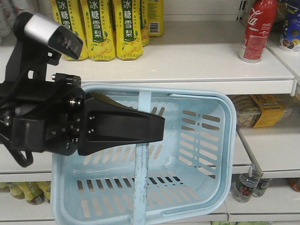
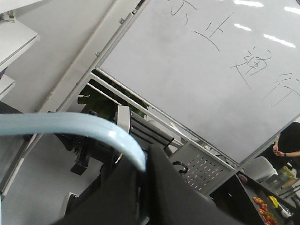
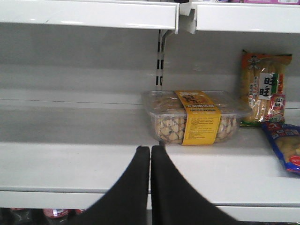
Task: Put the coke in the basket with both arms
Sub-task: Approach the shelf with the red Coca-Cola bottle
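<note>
My left gripper [image 1: 158, 127] was clenched on the basket [image 1: 226, 110], holding it up and tilted. The coke [image 1: 255, 33] stood upright on the upper shelf [image 1: 197, 63], far to the right, well apart from the basket. My right gripper [image 3: 150, 157] was squeezed shut with nothing in it, its tips near a clear box [image 3: 194, 117] of snacks on a lower shelf [image 3: 70, 161].

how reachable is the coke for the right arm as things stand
Probably not directly. The right gripper faces the lower shelf holding the snack box, jaws shut, while the coke stands on the upper shelf. Bare shelf to its left leaves room once the arm rises and opens.
</note>
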